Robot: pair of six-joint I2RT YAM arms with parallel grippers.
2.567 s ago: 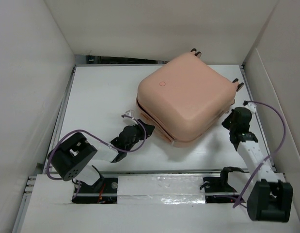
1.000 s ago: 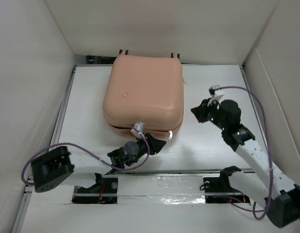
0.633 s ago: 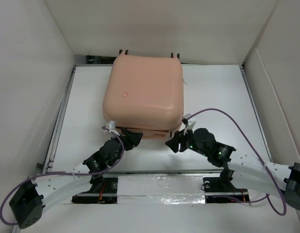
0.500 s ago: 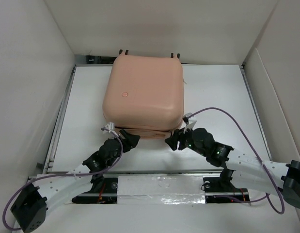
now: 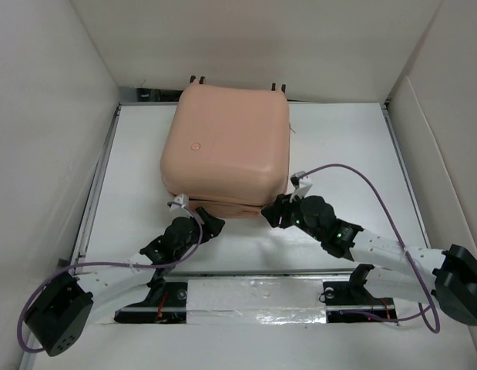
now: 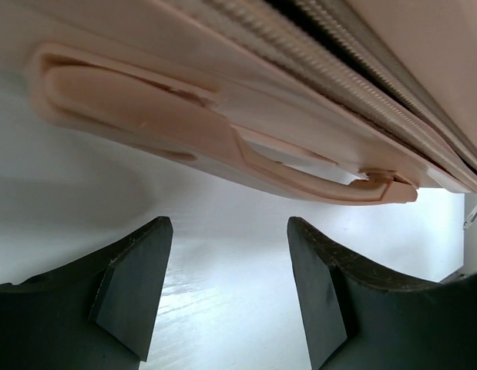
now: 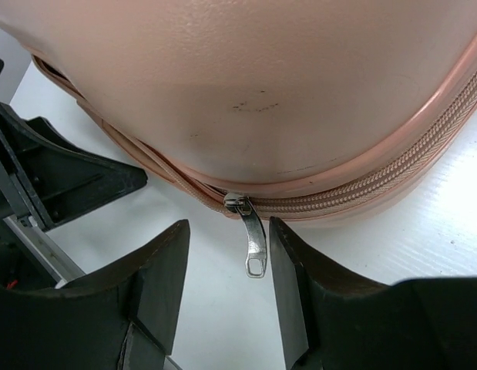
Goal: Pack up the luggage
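Smooth rounded peach luggage [image 5: 226,142]; left gripper [image 6: 229,250] apart before its moulded handle [image 6: 184,123]; right gripper [image 7: 227,254] apart, flanking its metal zip pull [image 7: 254,240].

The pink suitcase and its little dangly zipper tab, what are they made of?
The suitcase looks like hard plastic: smooth, moulded, faintly pebbled matte skin with a soft sheen. The zipper pull seems metal: thin, silvery, shiny.

The peach-pink hard-shell luggage [image 5: 226,146] lies flat and closed on the table, wheels at the far edge.
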